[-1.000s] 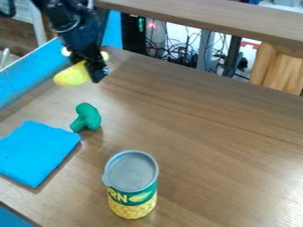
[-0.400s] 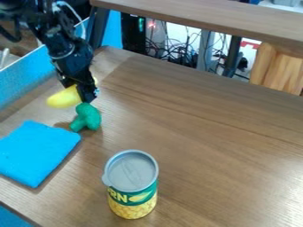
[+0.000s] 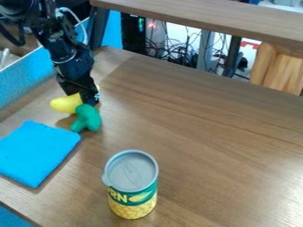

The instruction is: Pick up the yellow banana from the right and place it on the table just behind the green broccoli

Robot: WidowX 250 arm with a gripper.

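Behind the green toy point(image 3: 87, 118), end effector point(image 3: 86, 101) slightly lower, yellow object point(image 3: 67, 103) too.

Your gripper point(image 3: 84, 99) holds the yellow banana point(image 3: 66, 103) just behind the green broccoli point(image 3: 87, 118); nearer you see a folded blue cloth point(image 3: 36, 152) and a corn can point(image 3: 131, 184).

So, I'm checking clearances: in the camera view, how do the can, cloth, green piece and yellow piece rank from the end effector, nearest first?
1. Yellow piece: in the grip of the end effector.
2. Green piece: just below the yellow one in the picture.
3. Cloth: lower left.
4. Can: bottom, left of centre.
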